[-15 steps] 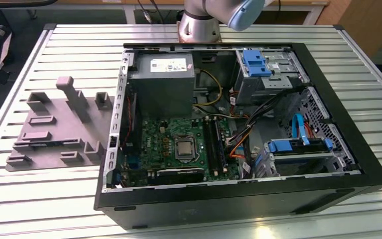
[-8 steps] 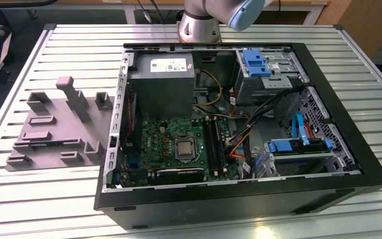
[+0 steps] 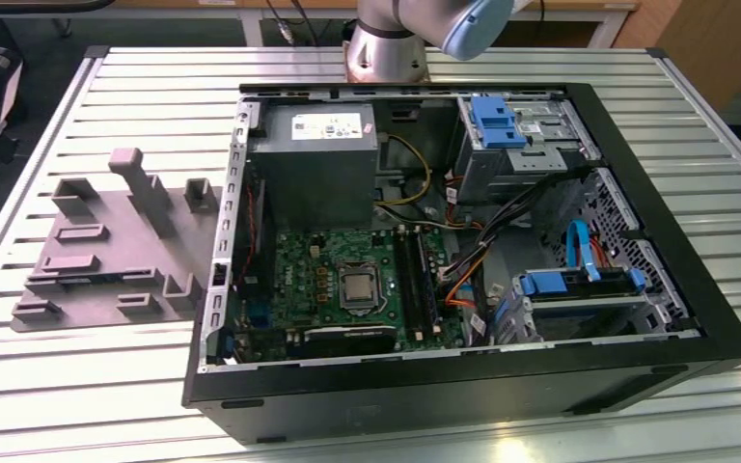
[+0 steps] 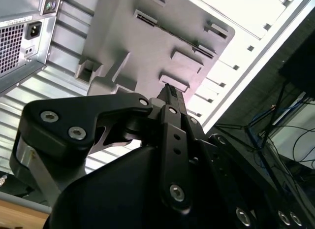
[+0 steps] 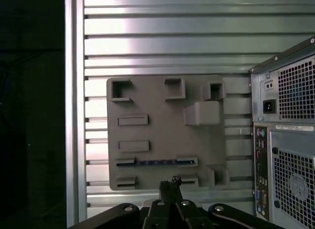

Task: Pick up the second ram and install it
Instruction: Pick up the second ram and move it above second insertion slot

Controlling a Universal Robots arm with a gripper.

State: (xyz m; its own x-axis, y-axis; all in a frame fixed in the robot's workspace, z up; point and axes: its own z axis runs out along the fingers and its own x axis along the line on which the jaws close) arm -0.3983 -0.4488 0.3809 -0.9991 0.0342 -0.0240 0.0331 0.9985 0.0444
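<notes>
The second ram point(image 5: 156, 162) stands on its edge in the grey holder plate point(image 5: 152, 98), seen as a thin dark bluish strip between two small blocks. My gripper point(image 5: 170, 182) hangs well above the holder, its fingertips close together near the plate's edge by the ram, with nothing between them. In the second wrist view the black fingers point(image 4: 172, 120) run to a narrow tip point(image 4: 169, 91) over the same holder plate point(image 4: 147, 37). The exterior view has the holder point(image 3: 107, 246) on the table at its left, beside the open computer case point(image 3: 474, 386) with the motherboard's ram slots point(image 3: 417, 280).
The case's rear panel point(image 5: 285, 140) with ports and vent grilles stands next to the holder. Inside the case lie the power supply point(image 3: 313, 159), cables and blue drive brackets point(image 3: 577, 285). The slatted metal table point(image 3: 113, 386) ends at an edge point(image 5: 74, 115) with dark floor beyond.
</notes>
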